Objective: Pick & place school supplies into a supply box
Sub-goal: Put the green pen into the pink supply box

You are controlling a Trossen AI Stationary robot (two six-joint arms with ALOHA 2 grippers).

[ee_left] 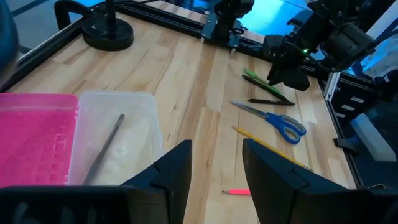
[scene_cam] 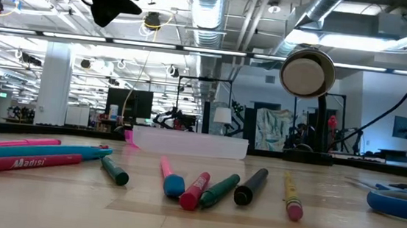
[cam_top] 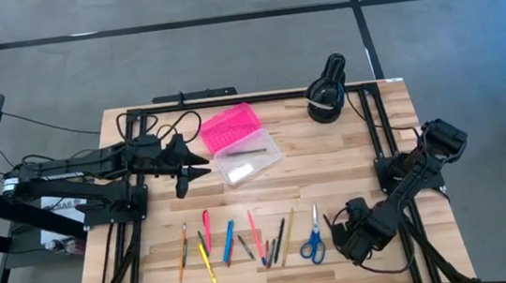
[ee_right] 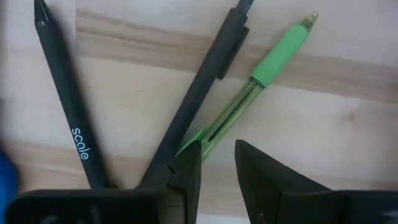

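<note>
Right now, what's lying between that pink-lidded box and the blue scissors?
In the high view, bare wood: nothing lies between the supply box and the scissors. The pens sit on both sides of that line.

The supply box (cam_top: 238, 142) lay open, its pink lid (cam_top: 229, 128) folded back and one dark pencil (cam_top: 243, 150) in the clear base. Nearer the front edge, coloured pens and pencils (cam_top: 235, 241) lay in a loose row, blue-handled scissors (cam_top: 313, 239) near its right end.

Black round device (cam_top: 327, 97) on wooden table (cam_top: 349, 160)
</note>
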